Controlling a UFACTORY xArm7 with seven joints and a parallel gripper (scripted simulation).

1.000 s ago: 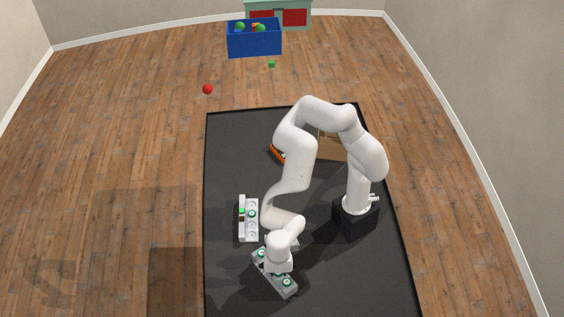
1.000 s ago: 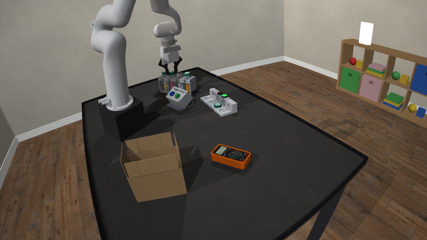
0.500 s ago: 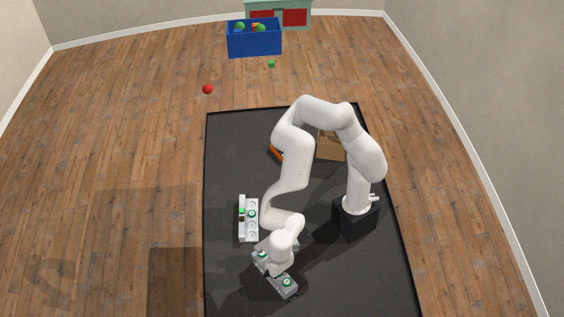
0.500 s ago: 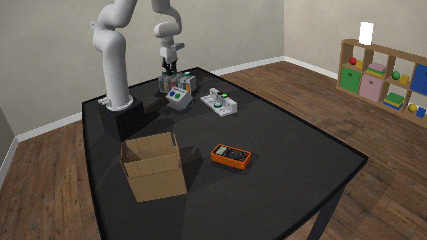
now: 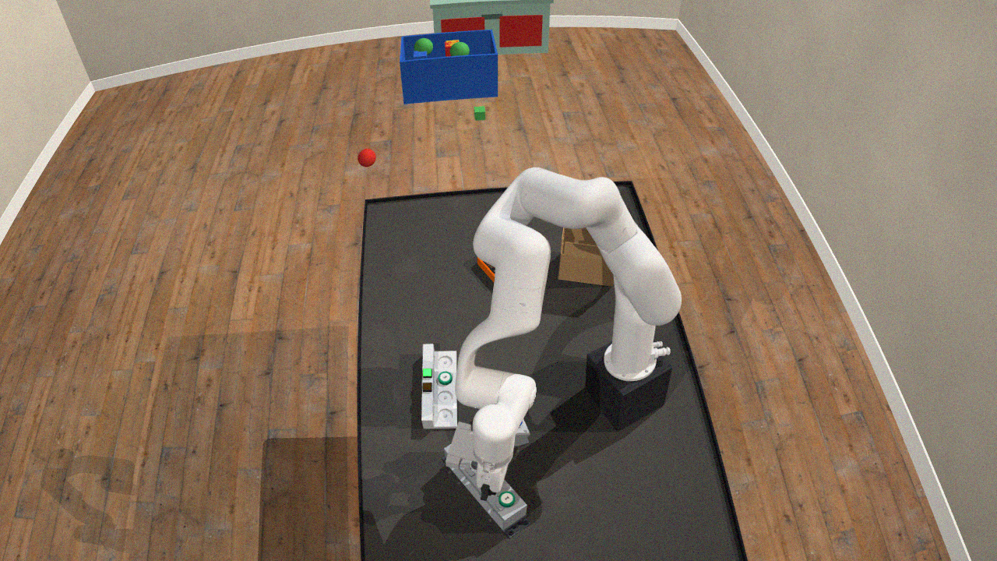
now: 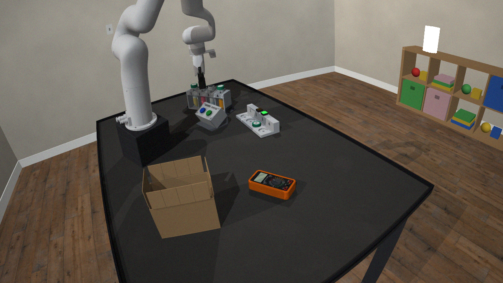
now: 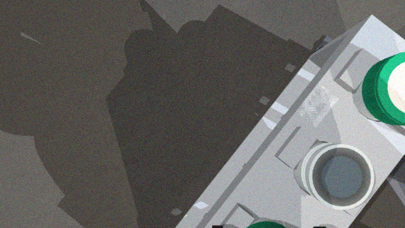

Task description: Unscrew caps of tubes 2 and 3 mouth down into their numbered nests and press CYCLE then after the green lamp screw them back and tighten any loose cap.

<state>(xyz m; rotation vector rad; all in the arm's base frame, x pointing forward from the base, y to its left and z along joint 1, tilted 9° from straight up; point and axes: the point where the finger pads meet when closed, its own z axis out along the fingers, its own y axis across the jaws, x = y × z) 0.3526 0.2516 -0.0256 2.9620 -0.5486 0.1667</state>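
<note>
The decapping station [image 6: 208, 95] stands at the table's far end. My gripper [image 6: 201, 79] points straight down over tube 2, its fingers partly open on either side of tube 2's green cap [image 7: 266, 225], which sits on the tube; only its top edge shows in the wrist view. Tube 3 [image 7: 340, 175] is open, without a cap. Tube 4's cap [image 7: 386, 90] and tube 1's cap [image 6: 193, 85] are on. Cap 3 [image 6: 256, 124] lies in a nest of the cap tray [image 6: 258, 120]. The green lamp [image 6: 264, 112] is lit.
The key housing with the blue key [image 6: 202, 110] and green key [image 6: 208, 113] stands just in front of the station. An open cardboard box [image 6: 179, 195] and an orange multimeter [image 6: 271, 184] lie nearer the front of the table.
</note>
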